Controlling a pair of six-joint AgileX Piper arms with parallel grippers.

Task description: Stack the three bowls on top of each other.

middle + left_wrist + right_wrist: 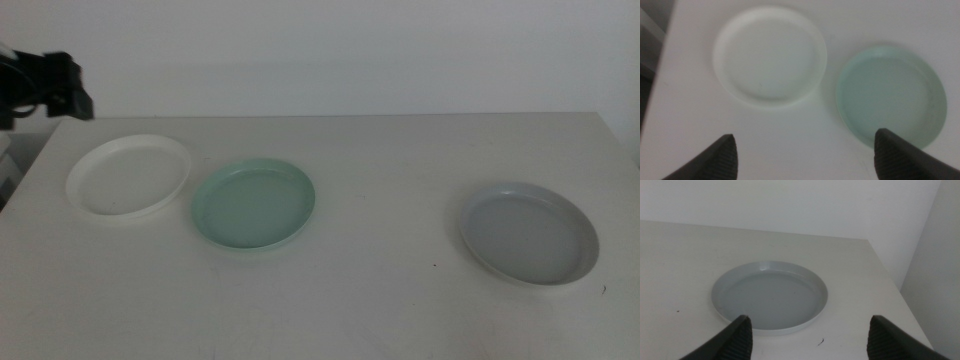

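Three shallow bowls lie apart on the white table, none stacked. The white bowl is at the far left, with the mint green bowl just right of it, their rims almost touching. The light grey bowl lies alone at the right. Only my left gripper shows in the middle view. My left gripper is open and empty, held above the table on the near side of the white bowl and green bowl. My right gripper is open and empty, well above the table just short of the grey bowl.
In the middle view, my left gripper shows near the table's far left corner. The table's left edge runs close to the white bowl, and its right edge lies close to the grey bowl. A white wall stands behind.
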